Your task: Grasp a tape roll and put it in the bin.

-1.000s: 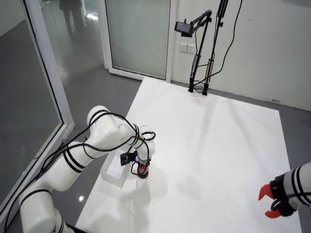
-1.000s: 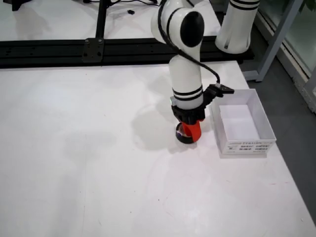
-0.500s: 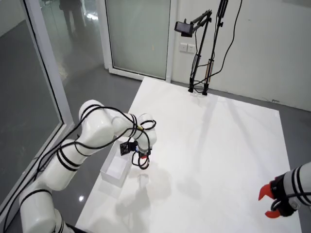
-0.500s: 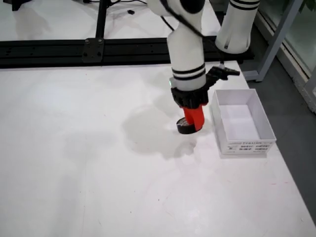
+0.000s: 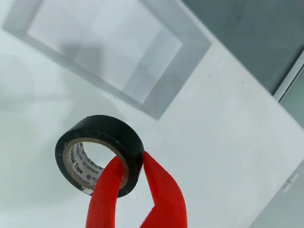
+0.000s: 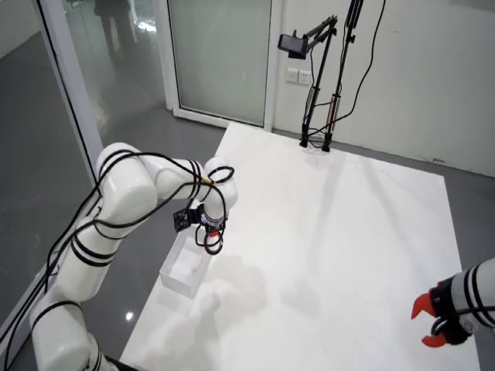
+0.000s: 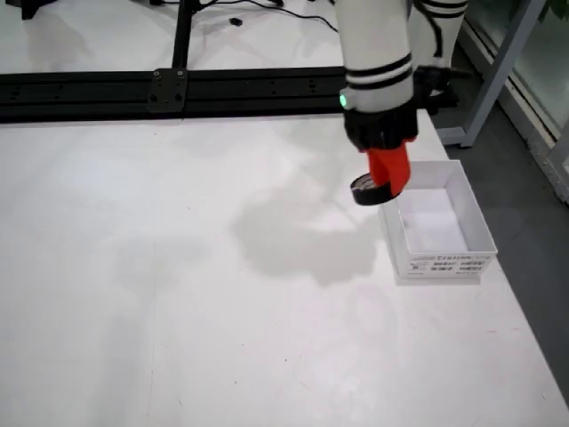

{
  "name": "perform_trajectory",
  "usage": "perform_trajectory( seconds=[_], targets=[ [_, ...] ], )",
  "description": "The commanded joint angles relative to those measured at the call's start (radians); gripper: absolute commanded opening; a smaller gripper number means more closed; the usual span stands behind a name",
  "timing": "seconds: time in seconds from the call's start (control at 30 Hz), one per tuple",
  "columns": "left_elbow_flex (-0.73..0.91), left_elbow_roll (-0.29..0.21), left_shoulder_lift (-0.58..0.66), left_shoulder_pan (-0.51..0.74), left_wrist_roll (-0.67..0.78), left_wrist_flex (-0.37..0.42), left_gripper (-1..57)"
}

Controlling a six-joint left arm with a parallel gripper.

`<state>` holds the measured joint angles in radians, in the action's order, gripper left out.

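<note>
A black tape roll [image 5: 97,154] with a printed cardboard core hangs in my gripper [image 5: 130,159], which is shut on its wall: one red finger [image 5: 105,194] passes through the hole, the other presses the outside. In the view that rides on the gripper, the white bin [image 5: 185,66] lies beyond the roll, upper middle. Seen from the side, my gripper [image 7: 388,182] holds the tape roll [image 7: 367,190] above the table, just left of the bin [image 7: 449,264]. From above, the gripper [image 6: 209,234] hovers at the far end of the bin [image 6: 182,270].
The bin sits near the table's corner, with floor and a glass partition [image 5: 289,80] beyond the edge. A second arm's red gripper [image 6: 430,321] rests still at the lower right of the view from above. A black rail [image 7: 169,89] and a camera stand [image 6: 317,139] line the table edges.
</note>
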<state>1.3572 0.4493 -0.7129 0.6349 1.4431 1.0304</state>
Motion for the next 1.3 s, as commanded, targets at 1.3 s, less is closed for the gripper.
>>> perform_trajectory(
  seconds=[1.3],
  targets=[
    [0.132, 0.006, -0.028, -0.195, -0.009, -0.041, -0.7]
  ],
)
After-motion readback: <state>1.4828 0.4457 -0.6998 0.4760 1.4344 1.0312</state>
